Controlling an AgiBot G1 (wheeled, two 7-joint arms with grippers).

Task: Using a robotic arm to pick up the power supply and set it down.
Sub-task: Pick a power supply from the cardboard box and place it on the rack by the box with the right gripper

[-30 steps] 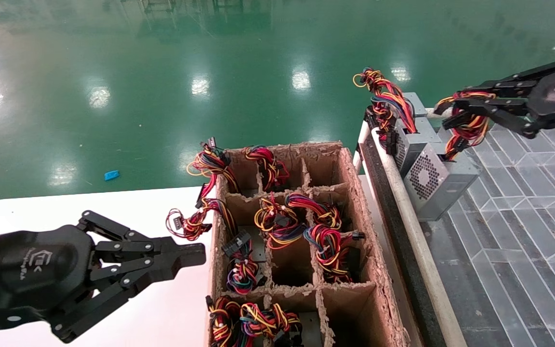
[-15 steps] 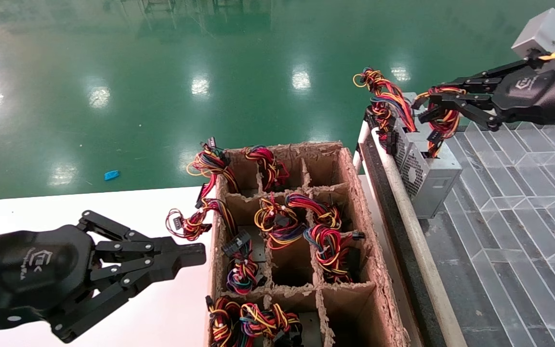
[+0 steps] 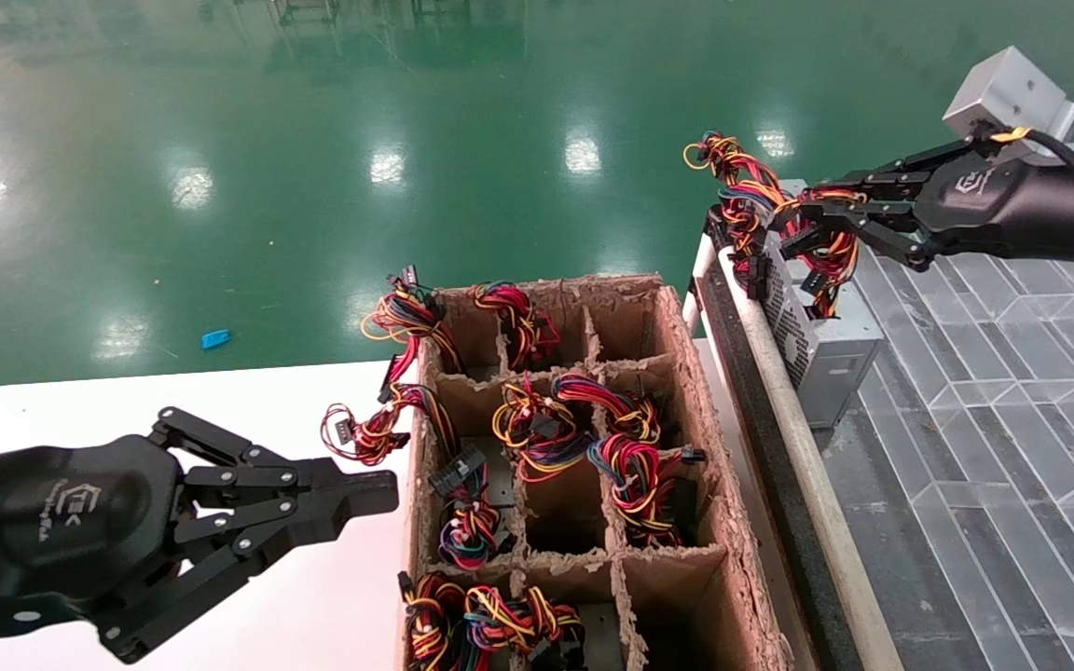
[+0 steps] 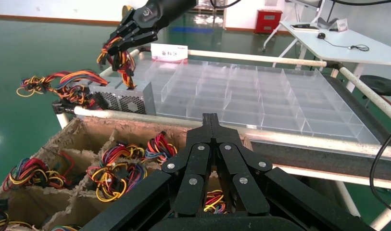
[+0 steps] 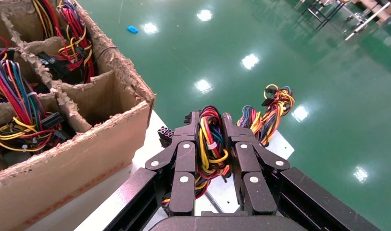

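Note:
The power supply (image 3: 837, 347) is a grey metal box with a perforated side. It stands at the rail-side edge of the clear tray and also shows in the left wrist view (image 4: 132, 95). Its red, orange, yellow and black wire bundle (image 3: 826, 253) rises to my right gripper (image 3: 803, 224), which is shut on the wires above the box. The right wrist view shows the bundle (image 5: 210, 144) pinched between my right gripper's (image 5: 211, 126) fingers. My left gripper (image 3: 386, 488) hovers shut and empty over the white table, left of the cardboard box; its closed tips (image 4: 211, 118) point toward the tray.
A second grey unit with a blue-stranded wire bundle (image 3: 744, 183) sits just behind the power supply. A cardboard box (image 3: 677, 373) with compartments full of wire bundles stands on the white table (image 3: 127, 401). A white rail (image 3: 798, 438) borders the clear divided tray (image 3: 1012, 373).
My right gripper has moved left and down with the wire bundle. The power supply has turned and shifted toward the rail, beside the second unit. The left arm has not moved.

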